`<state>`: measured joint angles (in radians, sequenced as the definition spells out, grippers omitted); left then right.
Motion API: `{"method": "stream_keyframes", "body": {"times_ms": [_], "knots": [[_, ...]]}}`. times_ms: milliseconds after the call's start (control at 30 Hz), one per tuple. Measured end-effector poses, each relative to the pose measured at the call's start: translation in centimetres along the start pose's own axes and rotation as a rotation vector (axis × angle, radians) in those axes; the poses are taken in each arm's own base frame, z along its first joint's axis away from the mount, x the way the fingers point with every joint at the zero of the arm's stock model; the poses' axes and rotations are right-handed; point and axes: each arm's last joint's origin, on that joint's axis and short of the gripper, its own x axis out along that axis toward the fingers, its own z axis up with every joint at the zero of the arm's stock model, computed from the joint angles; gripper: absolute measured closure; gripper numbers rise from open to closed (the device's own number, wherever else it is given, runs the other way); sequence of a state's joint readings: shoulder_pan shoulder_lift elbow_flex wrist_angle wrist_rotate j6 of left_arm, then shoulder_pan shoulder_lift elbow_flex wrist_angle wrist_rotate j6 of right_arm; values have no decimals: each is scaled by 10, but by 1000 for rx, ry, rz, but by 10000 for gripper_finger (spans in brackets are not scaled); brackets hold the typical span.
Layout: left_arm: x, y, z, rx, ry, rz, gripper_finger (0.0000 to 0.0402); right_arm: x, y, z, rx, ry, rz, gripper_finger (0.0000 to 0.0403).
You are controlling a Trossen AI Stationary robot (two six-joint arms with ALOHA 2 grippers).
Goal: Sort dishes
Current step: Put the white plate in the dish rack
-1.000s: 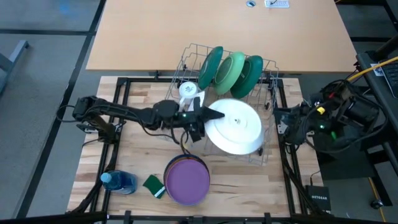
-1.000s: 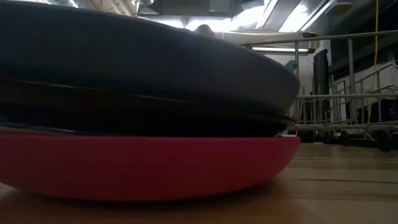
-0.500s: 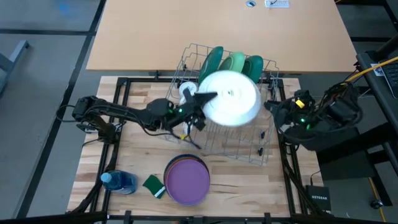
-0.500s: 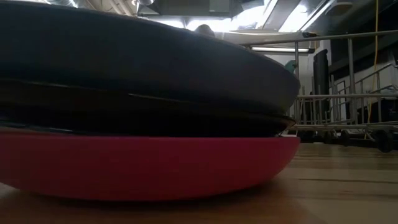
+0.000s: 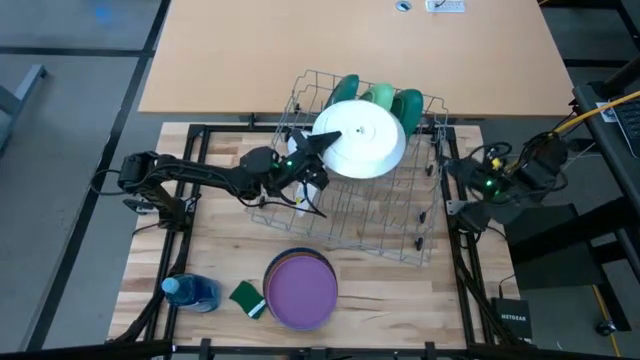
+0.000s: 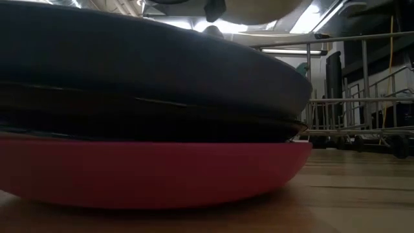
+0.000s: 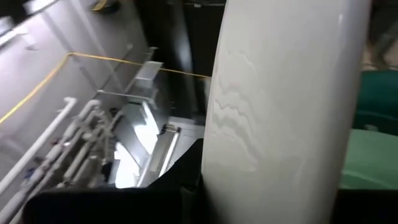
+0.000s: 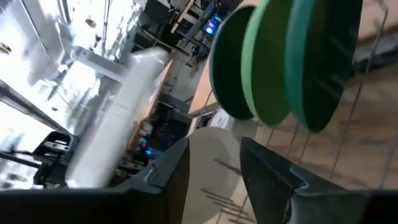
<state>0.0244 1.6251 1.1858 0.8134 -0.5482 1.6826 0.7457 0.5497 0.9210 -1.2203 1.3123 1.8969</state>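
left gripper (image 5: 318,148) clamps white plate (image 5: 362,140); we should keep it upright, easing it into the rack (image 5: 420,215) slot beside green plates (image 5: 395,102).

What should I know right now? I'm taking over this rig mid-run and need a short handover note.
Left claw: shut on the white plate, holding it above the wire rack, beside the racked plates.
Right claw: open, empty, moving at the rack's right side.
Done: three green plates stand upright at the rack's back.
Left: seat the white plate, then the stack with a purple plate on top on the table in front of the rack.
Not a dish: the green sponge.
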Motion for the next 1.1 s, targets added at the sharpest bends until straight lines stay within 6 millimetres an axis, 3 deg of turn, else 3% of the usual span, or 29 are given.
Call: {"method": "stream_keyframes", "body": {"times_ms": [200,367,700,933,1100], "knots": [[0,-2,-1,-36,-32,-3,353,11,-19,-37,155,10,46,258],[-1,-3,1,-45,-48,-9,353,16,-15,-58,201,8,94,258],[-2,-11,2,-60,-53,-89,353,18,17,-78,2,42,197,271],[-3,-11,3,-84,-57,-89,353,22,18,-97,-110,33,175,309],[-3,-12,3,-80,-36,-95,353,29,17,-122,-144,34,147,342]]}}
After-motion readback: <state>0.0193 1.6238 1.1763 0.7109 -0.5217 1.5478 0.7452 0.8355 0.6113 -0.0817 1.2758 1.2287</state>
